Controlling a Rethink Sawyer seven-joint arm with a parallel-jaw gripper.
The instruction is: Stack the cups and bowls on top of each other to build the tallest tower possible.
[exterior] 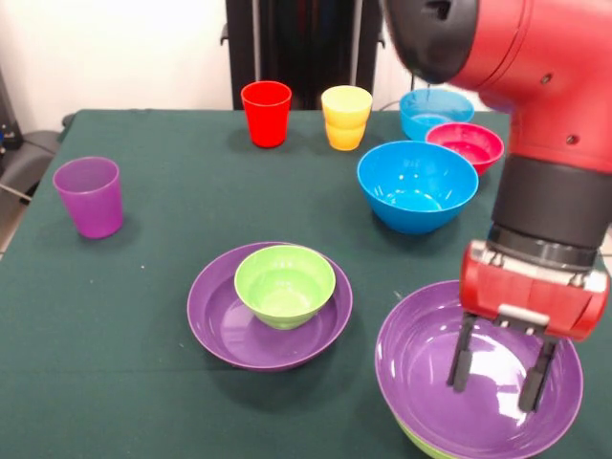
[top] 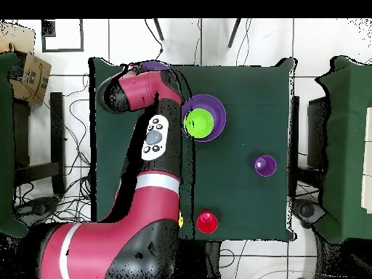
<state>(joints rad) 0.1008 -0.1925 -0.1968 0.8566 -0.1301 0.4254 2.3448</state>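
Note:
My gripper (exterior: pixel 499 368) is open and empty, its fingers (exterior: pixel 461 356) hanging inside a large purple bowl (exterior: pixel 421 354) at the near right. That bowl sits nested in a lime green bowl (exterior: pixel 421 446), of which only a sliver shows. A second purple bowl (exterior: pixel 215 316) at the centre holds a small green bowl (exterior: pixel 285 284). A large blue bowl (exterior: pixel 417 185) stands alone behind. A small red bowl (exterior: pixel 465 145) and a light blue bowl (exterior: pixel 435 110) are at the far right. The red cup (exterior: pixel 266 113), yellow-orange cup (exterior: pixel 346 117) and purple cup (exterior: pixel 89 196) stand upright.
The green table (exterior: pixel 143 382) carries everything. In the overhead view my arm (top: pixel 145 138) hides the gripper and several bowls. The purple bowl with the green one (top: pixel 203 118), the purple cup (top: pixel 265 166) and the red cup (top: pixel 207 221) show there.

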